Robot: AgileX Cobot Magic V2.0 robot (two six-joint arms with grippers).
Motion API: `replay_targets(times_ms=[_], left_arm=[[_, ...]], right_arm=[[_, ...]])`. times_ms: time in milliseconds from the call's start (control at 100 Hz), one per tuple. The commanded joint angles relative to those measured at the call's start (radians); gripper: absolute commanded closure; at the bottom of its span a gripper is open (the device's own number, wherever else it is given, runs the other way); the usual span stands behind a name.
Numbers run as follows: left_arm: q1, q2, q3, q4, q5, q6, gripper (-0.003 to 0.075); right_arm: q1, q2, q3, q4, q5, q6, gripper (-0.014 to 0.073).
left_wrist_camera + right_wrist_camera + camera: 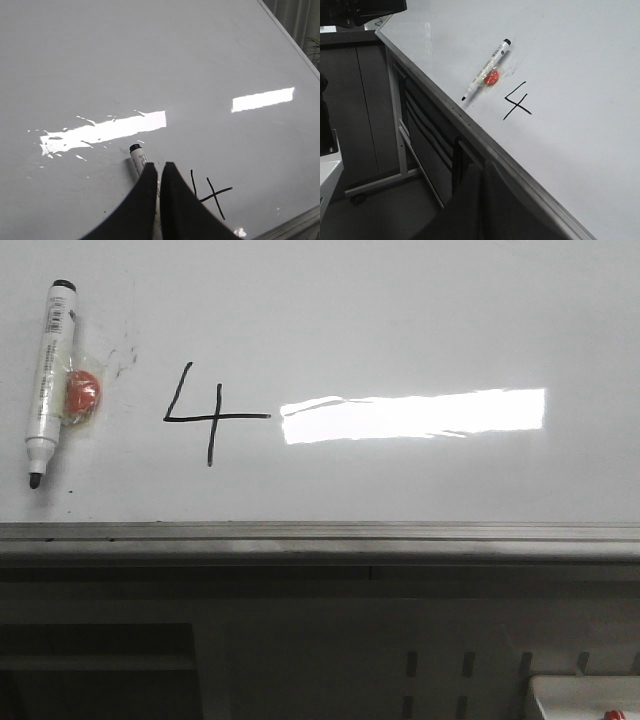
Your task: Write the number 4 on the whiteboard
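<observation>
Your number 4 (209, 415) is already on the whiteboard (400, 320): slanted stroke, horizontal bar and vertical stem all read clean, a little above the grey ledge (320, 535) that runs along the board's near edge. It looks as though the writing is done. The marker (48, 380) lies on the board nearer its left edge, uncapped tip toward the ledge, with an orange-red blob (82, 392) taped or stuck against its barrel; you cannot tell what that blob is.

The left gripper (159, 172) hangs over the marker, fingers pressed together with only a slit between and pinching nothing you can see. The right gripper (482, 172) looks closed too, hanging off the board by the ledge. Glare (415, 415) washes out the board just beside the bar's right end, and faint smudges (122, 360) sit near the marker.
</observation>
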State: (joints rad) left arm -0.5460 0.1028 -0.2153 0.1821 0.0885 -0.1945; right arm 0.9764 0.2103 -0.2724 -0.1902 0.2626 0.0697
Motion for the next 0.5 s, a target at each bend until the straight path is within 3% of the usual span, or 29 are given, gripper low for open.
replay_targets(times_ms=[0,210,320,490], left_arm=[[0.001,0.009,-0.028,0.0,-0.081,-0.002,0.0741],[0.024,0.009,-0.024,-0.057,0.001,-0.002,0.0741],[0.115,0.003,-0.021,-0.087,0.11,-0.002,0.0741],[0.293,-0.042,0.044,-0.106,0.108,0.128,0.0741]], right_arm=[[-0.007,0.006,-0.026,-0.007,-0.068,0.001,0.0658],[-0.007,0.006,-0.026,-0.007,-0.068,0.001,0.0658],[-0.007,0.006,-0.026,-0.007,-0.068,0.001,0.0658],[-0.007,0.006,-0.026,-0.007,-0.068,0.001,0.0658]])
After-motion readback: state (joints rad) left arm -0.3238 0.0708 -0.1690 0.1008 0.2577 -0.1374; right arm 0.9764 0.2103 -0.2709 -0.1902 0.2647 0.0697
